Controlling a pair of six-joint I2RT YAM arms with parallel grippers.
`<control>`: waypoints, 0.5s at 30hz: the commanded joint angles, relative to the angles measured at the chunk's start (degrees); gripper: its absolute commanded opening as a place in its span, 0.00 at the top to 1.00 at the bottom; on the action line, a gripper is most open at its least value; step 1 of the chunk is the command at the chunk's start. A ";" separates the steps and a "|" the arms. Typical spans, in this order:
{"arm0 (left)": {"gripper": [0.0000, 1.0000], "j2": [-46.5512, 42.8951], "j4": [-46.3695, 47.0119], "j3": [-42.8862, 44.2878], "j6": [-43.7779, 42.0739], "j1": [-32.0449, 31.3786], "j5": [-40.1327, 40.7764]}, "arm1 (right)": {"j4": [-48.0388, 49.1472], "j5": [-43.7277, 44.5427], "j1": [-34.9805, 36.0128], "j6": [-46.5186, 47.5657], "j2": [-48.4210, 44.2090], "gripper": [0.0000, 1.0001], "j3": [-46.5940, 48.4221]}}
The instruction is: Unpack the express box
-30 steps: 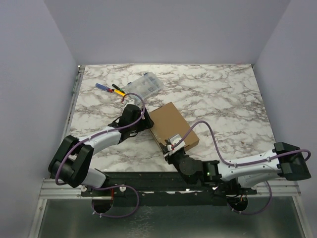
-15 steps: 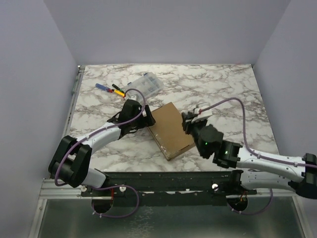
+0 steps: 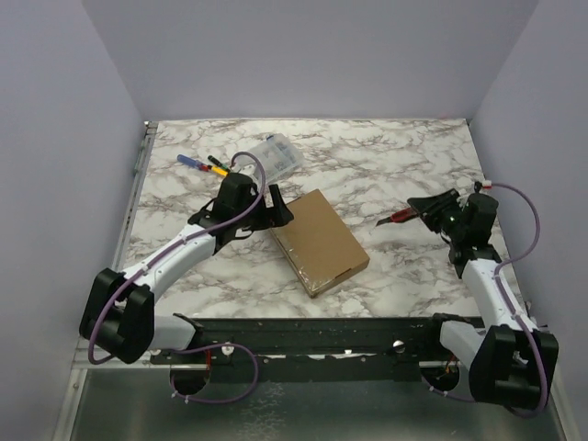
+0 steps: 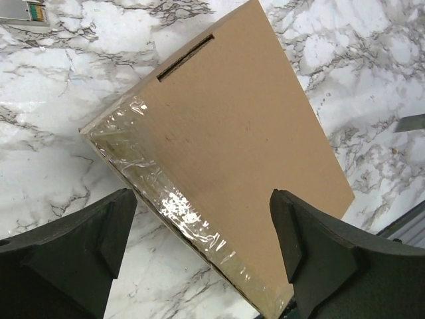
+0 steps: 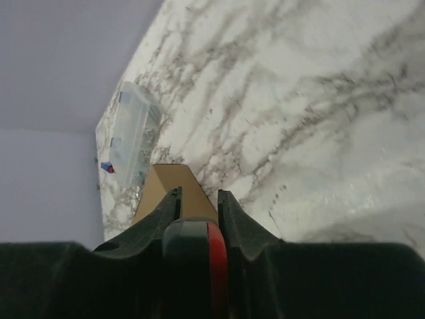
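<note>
The express box (image 3: pixel 318 241) is a flat brown cardboard mailer lying closed at the table's middle. Clear tape covers its left edge (image 4: pixel 166 199). My left gripper (image 3: pixel 276 206) is open and hovers above the box's far-left corner. In the left wrist view its fingers (image 4: pixel 86 246) stand wide apart over the taped edge, and the left gripper (image 4: pixel 206 252) holds nothing. My right gripper (image 3: pixel 421 209) is to the right of the box, apart from it. It is shut on a black and red cutter (image 5: pixel 199 246) whose tip (image 3: pixel 390 220) points toward the box (image 5: pixel 169 193).
A clear plastic compartment case (image 3: pixel 272 156) lies behind the box and also shows in the right wrist view (image 5: pixel 133 143). Coloured pens or small tools (image 3: pixel 206 165) lie to the left of the case. Grey walls close the table on three sides.
My right arm has swung from the box's near edge out to the right side of the table, carrying the cutter. My left gripper has shifted slightly back over the box's far-left corner.
</note>
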State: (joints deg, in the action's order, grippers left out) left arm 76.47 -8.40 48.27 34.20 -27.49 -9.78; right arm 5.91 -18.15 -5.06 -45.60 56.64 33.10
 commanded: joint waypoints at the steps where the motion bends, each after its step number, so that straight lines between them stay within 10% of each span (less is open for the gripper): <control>1: 0.09 -5.24 -2.28 -1.32 0.10 0.24 -3.04 | 3.28 -14.57 -7.47 -14.47 1.29 0.99 -6.08; 15: 0.27 -14.28 3.69 -13.02 18.15 -1.83 -0.63 | 15.47 5.82 -8.90 -32.95 19.12 0.96 -10.14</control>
State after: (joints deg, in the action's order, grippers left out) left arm 65.06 -8.64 39.16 44.91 -28.08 -12.03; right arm 12.45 -20.51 -14.37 -70.89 70.22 22.06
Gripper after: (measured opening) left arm 0.733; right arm 0.280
